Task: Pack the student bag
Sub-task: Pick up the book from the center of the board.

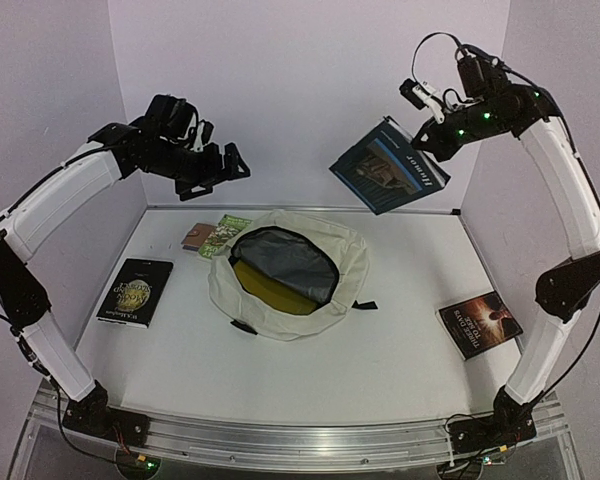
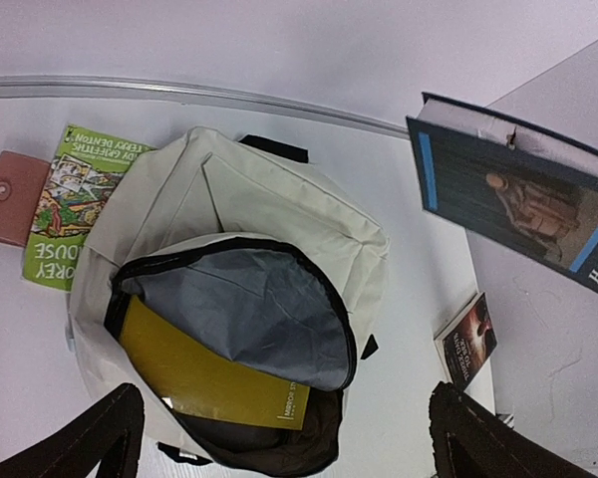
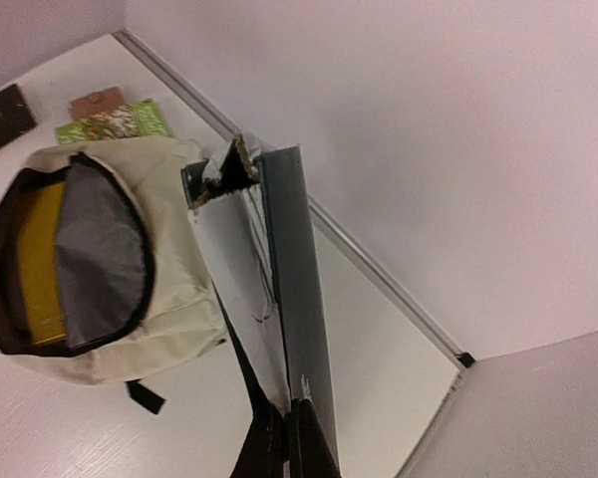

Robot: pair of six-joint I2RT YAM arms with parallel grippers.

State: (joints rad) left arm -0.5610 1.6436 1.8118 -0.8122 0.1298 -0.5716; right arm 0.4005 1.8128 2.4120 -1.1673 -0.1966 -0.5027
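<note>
Student bag (image 1: 352, 258) lay at the centre of the table (image 1: 400, 370), unzipped, with its mouth facing up; the long axis of the oval mouth ran from far left to near right. A yellow book (image 1: 268, 287) lay inside against the grey lining, its spine print too small to read. Just beyond the bag lay a green book (image 2: 68, 204) marked "TERRY DENTON", touching a pink wallet (image 1: 196, 237). The right gripper (image 1: 425, 135) was clamped on a blue book (image 1: 388, 168) lettered "Humor", raised above the bag's far right. The left gripper (image 1: 218, 172) hung high at far left, jaws wide apart.
</note>
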